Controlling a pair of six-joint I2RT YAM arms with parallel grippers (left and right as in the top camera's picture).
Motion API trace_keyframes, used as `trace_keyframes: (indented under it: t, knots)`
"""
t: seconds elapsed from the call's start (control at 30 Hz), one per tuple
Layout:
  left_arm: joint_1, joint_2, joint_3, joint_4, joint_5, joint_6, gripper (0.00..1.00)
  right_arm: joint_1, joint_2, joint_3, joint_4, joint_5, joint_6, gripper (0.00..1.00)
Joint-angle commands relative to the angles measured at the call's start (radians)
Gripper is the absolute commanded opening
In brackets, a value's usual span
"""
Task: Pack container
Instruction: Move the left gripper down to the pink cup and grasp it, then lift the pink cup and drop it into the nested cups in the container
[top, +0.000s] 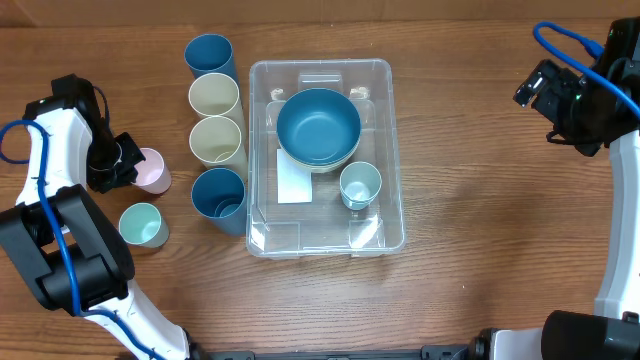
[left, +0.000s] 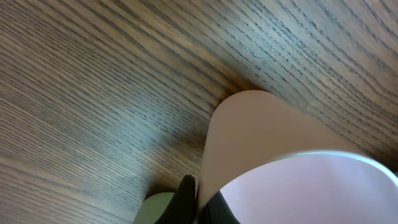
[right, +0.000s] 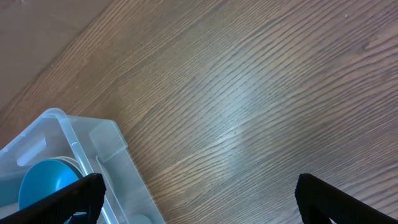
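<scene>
The clear container (top: 322, 228) sits mid-table, holding a blue bowl (top: 318, 127) and a light blue cup (top: 360, 185) beside its white label (top: 293, 182). At the far left my left gripper (top: 124, 163) is shut on the rim of a pink cup (top: 152, 171) standing on the table. In the left wrist view one black finger (left: 185, 200) presses the pink cup's (left: 267, 143) outer wall, and the other is inside the rim. My right gripper (top: 541, 92) hangs open and empty at the far right, its fingers (right: 68, 199) wide apart over bare wood beside the container's corner (right: 93, 146).
Left of the container stands a column of cups: blue (top: 208, 55), cream (top: 214, 97), cream (top: 216, 140) and blue (top: 218, 195). A mint cup (top: 141, 225) stands just in front of the pink one.
</scene>
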Motion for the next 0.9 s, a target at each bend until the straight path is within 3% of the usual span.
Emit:
trace_keyframes:
  t: [0.0,0.13,0.33,0.47,0.6,0.73,0.87]
  knots:
    - [0.005,0.004,0.007,-0.005,-0.021,0.005,0.04,0.001,-0.012,0.000,0.002,-0.001,0.005,1.00]
    - [0.006,-0.066,0.111,-0.084,-0.040,0.005,0.04,0.001,-0.012,0.000,0.002,-0.001,0.005,1.00]
    - [-0.047,-0.235,0.415,-0.276,-0.018,0.006,0.04,0.001,-0.012,0.000,0.002,-0.002,0.005,1.00]
    - [-0.211,-0.356,0.550,-0.361,0.021,0.017,0.04,0.001,-0.012,0.000,0.002,-0.002,0.005,1.00]
    - [-0.475,-0.426,0.557,-0.389,0.021,0.016,0.04,0.001,-0.012,0.000,0.002,-0.001,0.005,1.00]
    - [-0.727,-0.412,0.537,-0.376,0.008,-0.019,0.04,0.001,-0.012,0.000,0.002,-0.002,0.005,1.00]
    - [-0.885,-0.346,0.522,-0.357,0.002,-0.025,0.04,0.001,-0.012,0.000,0.002,-0.001,0.005,1.00]
